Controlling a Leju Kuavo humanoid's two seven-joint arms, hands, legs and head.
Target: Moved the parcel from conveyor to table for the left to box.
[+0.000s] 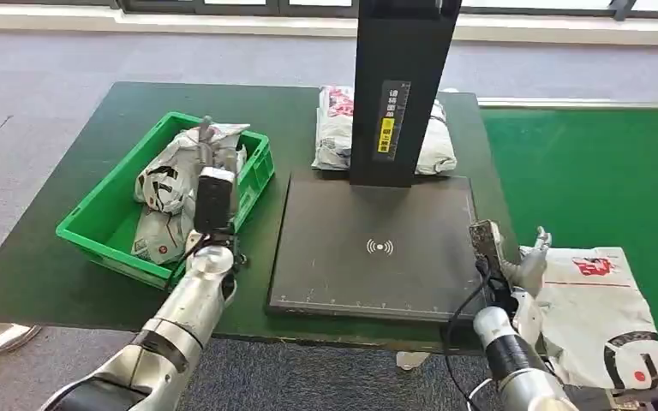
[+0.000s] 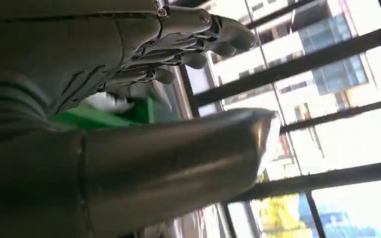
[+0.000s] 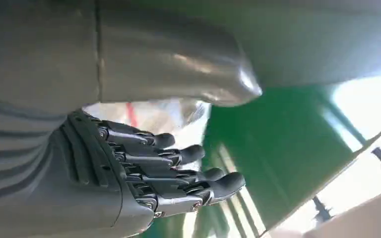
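A white parcel with red and black print (image 1: 600, 308) lies flat on the green conveyor (image 1: 583, 171) at the near right. My right hand (image 1: 531, 264) stands at the parcel's left edge, fingers apart and pointing up, holding nothing. In the right wrist view the parcel (image 3: 149, 116) shows between the thumb and the dark fingers (image 3: 178, 168). My left hand (image 1: 210, 147) hovers over the green crate (image 1: 94, 227) on the table's left, fingers stretched out and empty (image 2: 198, 39). Inside the crate lie several crumpled white parcels (image 1: 167, 184).
A black scanner base plate (image 1: 377, 248) with a tall black column (image 1: 398, 86) fills the table's middle, between crate and conveyor. Another white parcel (image 1: 334, 128) lies behind the column. The table's near edge runs just below the plate.
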